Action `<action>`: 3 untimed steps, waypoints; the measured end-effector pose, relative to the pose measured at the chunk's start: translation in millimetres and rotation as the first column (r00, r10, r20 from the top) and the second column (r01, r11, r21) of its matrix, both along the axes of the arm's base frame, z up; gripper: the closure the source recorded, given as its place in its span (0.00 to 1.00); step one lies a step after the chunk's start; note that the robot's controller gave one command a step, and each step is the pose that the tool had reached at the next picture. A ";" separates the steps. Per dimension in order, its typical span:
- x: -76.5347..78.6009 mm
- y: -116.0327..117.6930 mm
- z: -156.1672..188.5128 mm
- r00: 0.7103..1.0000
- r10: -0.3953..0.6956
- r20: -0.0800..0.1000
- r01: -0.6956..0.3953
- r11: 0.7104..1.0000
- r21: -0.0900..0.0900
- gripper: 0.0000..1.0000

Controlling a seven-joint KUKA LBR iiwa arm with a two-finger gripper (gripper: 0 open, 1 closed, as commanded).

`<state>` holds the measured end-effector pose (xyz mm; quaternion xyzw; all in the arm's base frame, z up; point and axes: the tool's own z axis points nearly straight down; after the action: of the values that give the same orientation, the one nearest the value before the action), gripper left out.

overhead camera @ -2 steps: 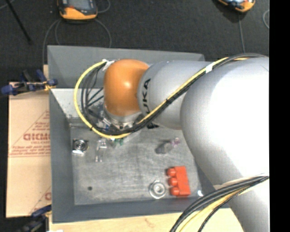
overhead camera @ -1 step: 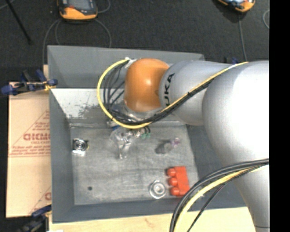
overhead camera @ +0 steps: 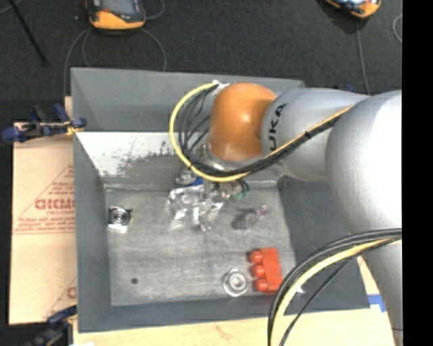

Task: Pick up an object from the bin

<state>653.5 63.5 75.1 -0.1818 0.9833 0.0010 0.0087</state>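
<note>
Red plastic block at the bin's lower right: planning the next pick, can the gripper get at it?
Probably yes: the red plastic block lies uncovered, only a clear round cap close beside it. The gripper is mid-bin, with bare bin floor between.

The gripper [overhead camera: 195, 206] is seen low over the middle of the grey bin [overhead camera: 91, 236], a small dark thing [overhead camera: 245, 218] just right of it. A red block [overhead camera: 266, 269] and a clear round cap [overhead camera: 235, 282] are laid together at the near right, a silver ring [overhead camera: 119, 217] at the left

Dark matte floor [overhead camera: 237, 40]; thin cables [overhead camera: 162, 48] loop across it; two orange-and-black devices [overhead camera: 116, 15] sit along the top edge.
</note>
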 end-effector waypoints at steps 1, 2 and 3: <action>1.2 1.6 2.4 1.000 -0.003 0.002 0.003 1.000 0.003 1.00; 1.9 1.1 8.9 1.000 -0.007 -0.014 0.007 1.000 -0.002 1.00; 2.7 1.2 44.3 1.000 -0.011 -0.012 0.011 1.000 -0.002 1.00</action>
<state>656.2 64.6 119.4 -0.1765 0.9843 0.0012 0.0029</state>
